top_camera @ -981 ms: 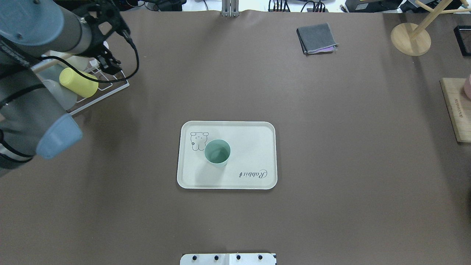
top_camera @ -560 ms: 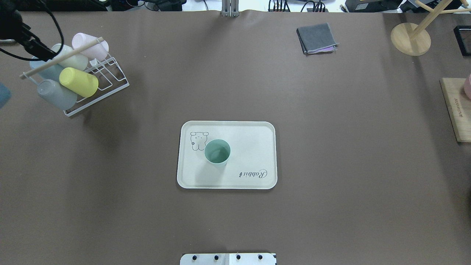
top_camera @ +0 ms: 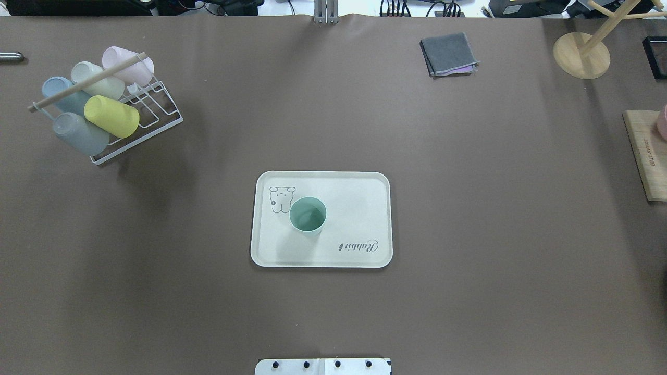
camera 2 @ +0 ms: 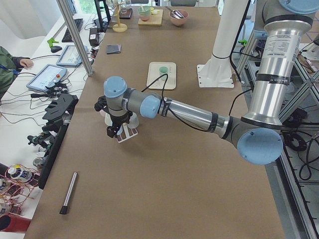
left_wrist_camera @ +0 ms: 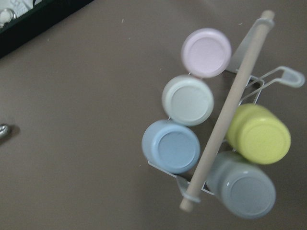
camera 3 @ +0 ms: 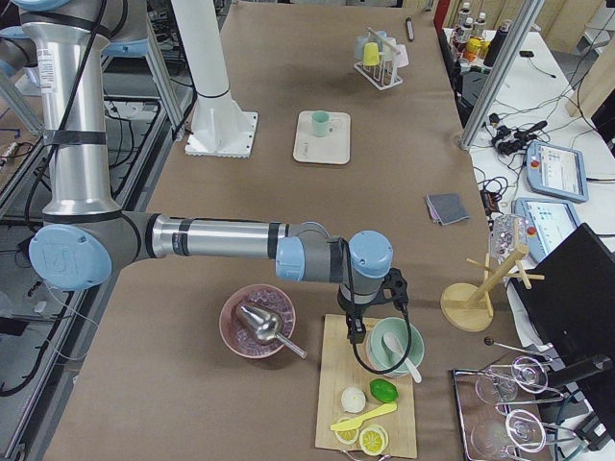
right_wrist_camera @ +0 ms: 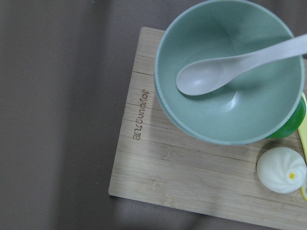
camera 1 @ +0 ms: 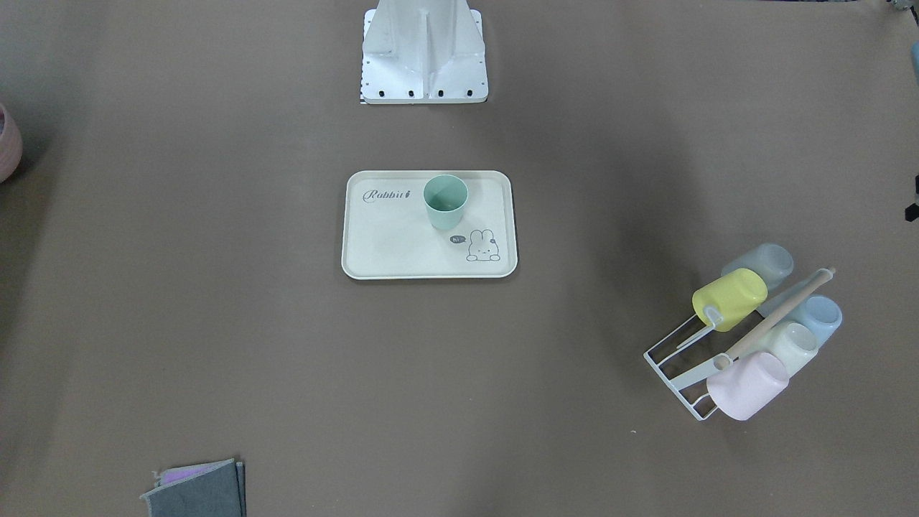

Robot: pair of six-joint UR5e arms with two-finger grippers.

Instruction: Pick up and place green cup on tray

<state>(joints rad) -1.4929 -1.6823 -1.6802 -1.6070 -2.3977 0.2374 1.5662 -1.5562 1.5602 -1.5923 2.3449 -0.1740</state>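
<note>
The tray (camera 1: 402,248) carries the word "Rabbit" in dark script near one corner. It reads upright in the front-facing view and upside down in the overhead view. In the opposite corner, a small dark bubble (camera 1: 457,239) beside the drawn bunny (camera 1: 484,246) seems to say "hi", though it is very small. The wooden board (right_wrist_camera: 192,177) has one engraved word running sideways along its edge. Its letters cannot be made out with certainty.

1 green cup (top_camera: 307,214), 1 tray (top_camera: 354,208), 5 cups (top_camera: 111,116) on 1 rack (left_wrist_camera: 225,120), 1 folded cloth (top_camera: 448,53)
</note>
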